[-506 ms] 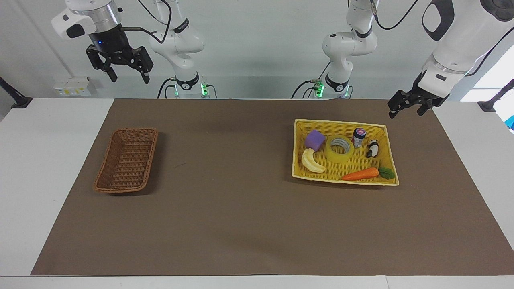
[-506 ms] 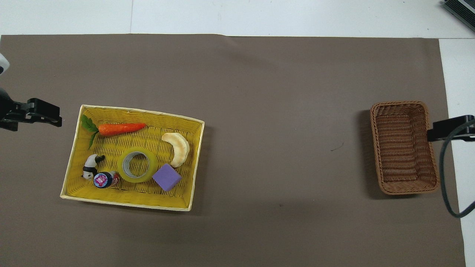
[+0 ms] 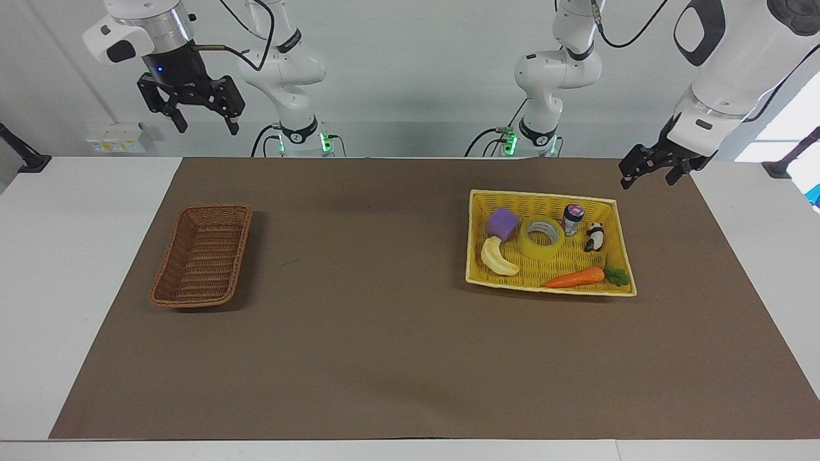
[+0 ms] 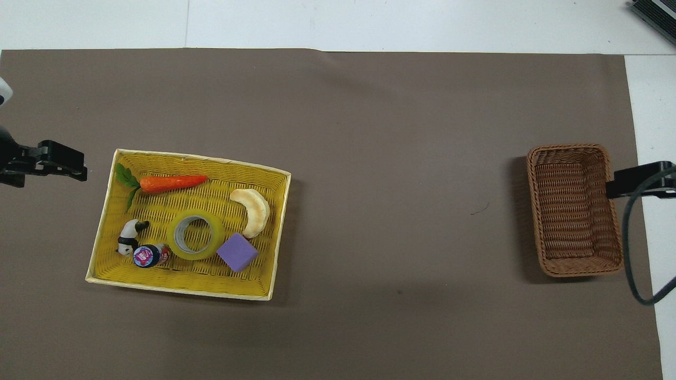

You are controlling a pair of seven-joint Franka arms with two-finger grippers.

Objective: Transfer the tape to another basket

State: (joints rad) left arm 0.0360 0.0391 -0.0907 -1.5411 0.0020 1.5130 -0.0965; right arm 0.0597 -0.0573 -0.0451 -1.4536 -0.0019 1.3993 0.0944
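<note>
The tape [image 3: 542,237], a yellow roll with a grey-white core, lies flat in the middle of a yellow tray basket [image 3: 544,195] toward the left arm's end of the table; it also shows in the overhead view [image 4: 196,237]. The dark-brown wicker basket [image 3: 202,255] is empty toward the right arm's end, and shows in the overhead view too [image 4: 574,209]. My left gripper [image 3: 646,182] is open and empty, in the air beside the tray's corner farthest from the robots. My right gripper [image 3: 208,128] is open and empty, high above the table edge near the brown basket.
In the tray around the tape lie a purple cube [image 3: 501,223], a pale banana [image 3: 498,258], a carrot [image 3: 574,277], a panda figure [image 3: 594,237] and a small bottle [image 3: 572,219]. A brown mat [image 3: 384,320] covers the table between the two baskets.
My right gripper has hardly moved in the air. The left gripper, the tape and both baskets stay where they were.
</note>
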